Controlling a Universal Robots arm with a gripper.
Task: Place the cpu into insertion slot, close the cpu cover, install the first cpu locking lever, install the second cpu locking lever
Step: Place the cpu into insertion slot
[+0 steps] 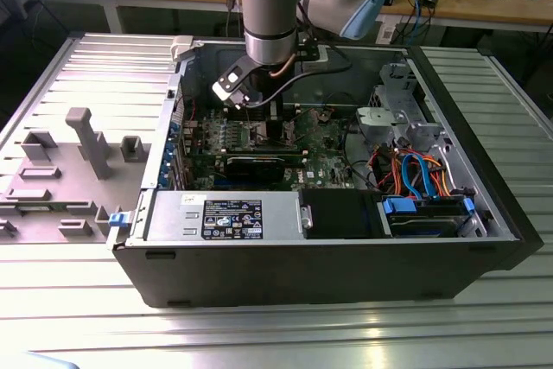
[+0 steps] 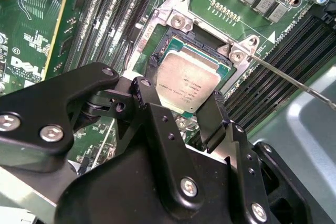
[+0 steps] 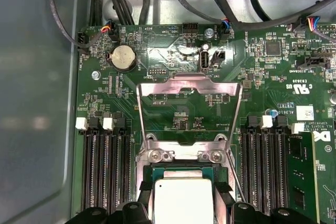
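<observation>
The chip, a small square with a silvery-grey top, lies flat inside the socket, its green border level within the dark frame. My gripper stands right over it. My two black fingers are spread just as wide as the chip and pinch it by two opposite edges. In the first wrist view the chip sits between those same fingertips.

The cover, a thin silvery frame with a large square window, is swung open away from the socket, hinged at the socket's far edge, with green board visible through its window. A thin metal lever juts out from one corner of the socket, unlatched and raised off the board.

Long dark memory slots run along both sides of the socket on the green circuit board. A round coin battery sits beyond the cover.

In the exterior view my arm reaches down into an open computer case lying on a ribbed metal table.
</observation>
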